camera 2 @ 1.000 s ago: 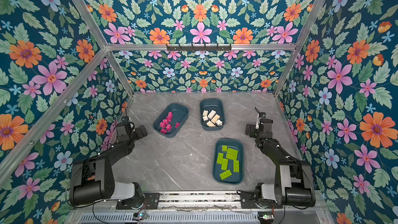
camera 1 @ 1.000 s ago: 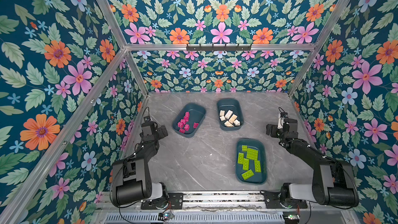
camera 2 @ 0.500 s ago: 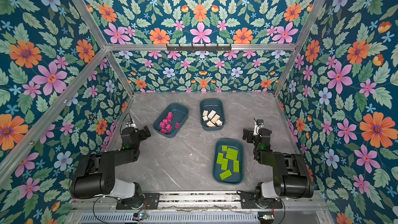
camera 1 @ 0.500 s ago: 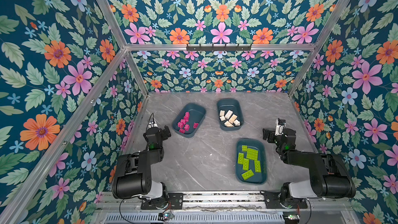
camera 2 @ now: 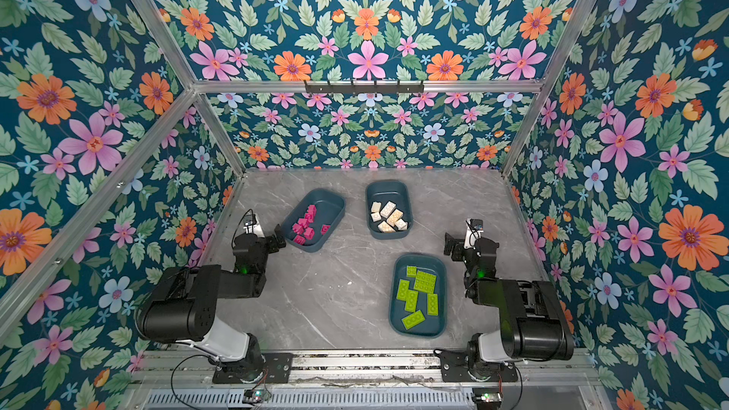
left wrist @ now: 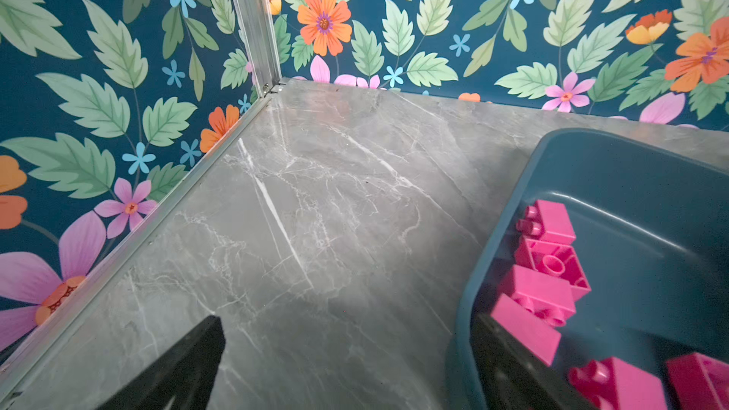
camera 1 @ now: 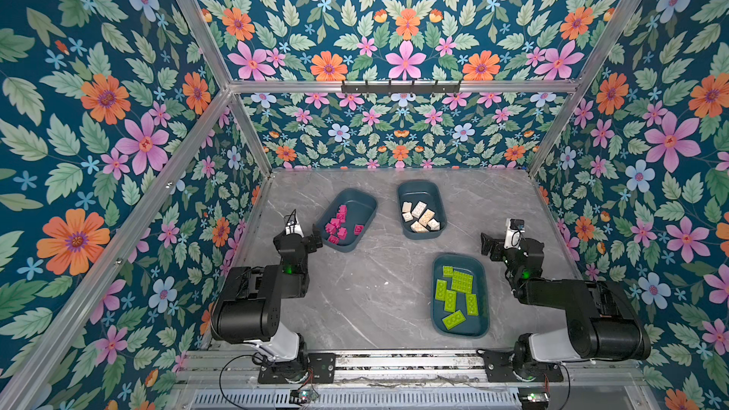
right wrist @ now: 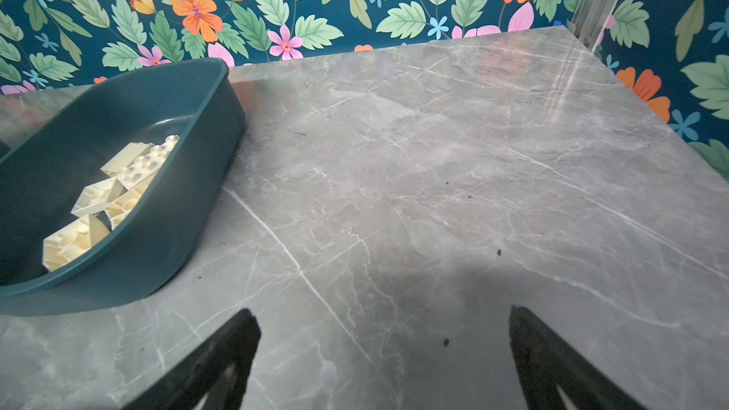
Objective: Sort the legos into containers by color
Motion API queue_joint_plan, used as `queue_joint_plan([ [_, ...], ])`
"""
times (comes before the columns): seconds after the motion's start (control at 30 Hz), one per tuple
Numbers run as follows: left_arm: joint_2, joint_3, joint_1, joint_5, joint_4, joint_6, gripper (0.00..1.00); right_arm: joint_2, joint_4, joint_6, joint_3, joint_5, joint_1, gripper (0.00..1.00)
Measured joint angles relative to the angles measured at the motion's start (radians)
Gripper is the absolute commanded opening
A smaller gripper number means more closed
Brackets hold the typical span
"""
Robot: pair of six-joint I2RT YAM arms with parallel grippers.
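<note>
The left arm is shifted slightly and the right arm hardly moved since a second ago, the left gripper (camera 1: 316,235) brought just beside the near end of the pink tub (camera 1: 365,202) and the right gripper (camera 1: 489,245) hung over bare table (camera 1: 367,293) near the cream tub (camera 1: 418,185) and green tub (camera 1: 479,309). Both pairs of jaws are spread wide and nothing is held. Pink legos (camera 1: 337,226), cream legos (camera 1: 420,214) and green legos (camera 1: 457,293) are seen lying each in their own tub, with none left on the table. The sort is judged complete
</note>
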Motion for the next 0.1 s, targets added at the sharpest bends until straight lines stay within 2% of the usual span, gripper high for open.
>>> queue_joint_plan([
  [0.1,0.001,0.002,-0.006,-0.023,0.014,0.015,1.0,0.0,0.009,-0.001,-0.005,-0.011,0.0,0.99],
])
